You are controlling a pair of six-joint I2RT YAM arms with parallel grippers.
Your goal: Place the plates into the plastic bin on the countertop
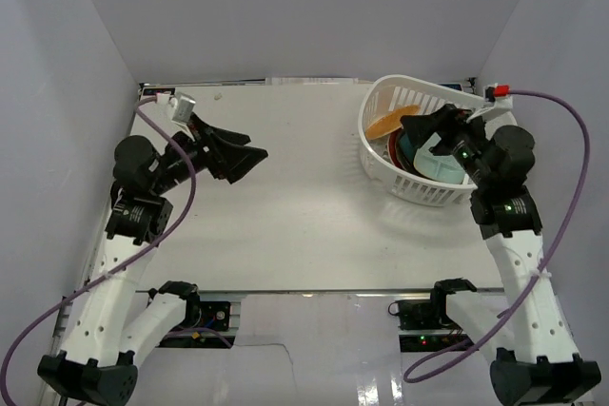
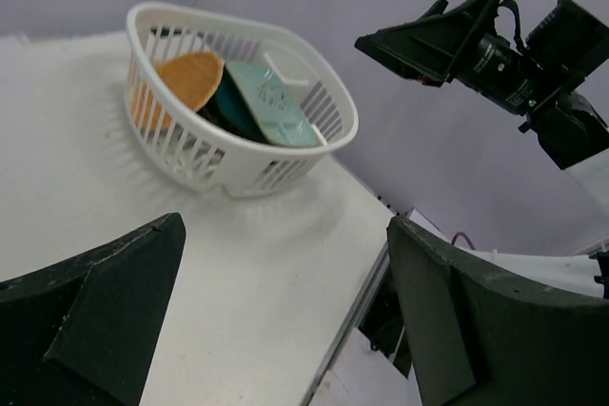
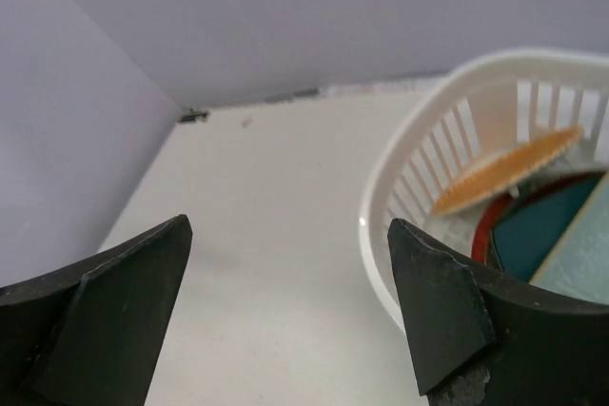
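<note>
Four plates can be told apart, all lodged in the plastic bin (image 1: 419, 192), which sits on the countertop (image 1: 304, 206) at its far right corner.

1. Plastic bin: white oval basket of glossy moulded plastic, with slotted sides and a smooth rolled rim.
2. Orange plate (image 2: 190, 78): round, with a woven-look surface, standing on edge and leaning against the bin's inner wall.
3. Red-rimmed plate (image 3: 485, 235): only a curved red edge shows, just beside the orange one.
4. Dark teal plate (image 3: 542, 225): smooth and dark, mostly covered by its neighbours.
5. Mint plate (image 2: 271, 106): pale rounded rectangle with a faint raised pattern, tilted and uppermost in the pile.
6. Countertop: flat, matte white, rectangular, bounded by pale lilac walls (image 1: 285, 7).
7. My left gripper (image 1: 252, 161): hard black wedge-shaped fingers spread wide with nothing between them, hovering over the far left of the countertop, well apart from the bin.
8. My right gripper (image 1: 419, 135): the same black wedges, parted wide and holding nothing, hanging above the bin and touching no plate.
</note>
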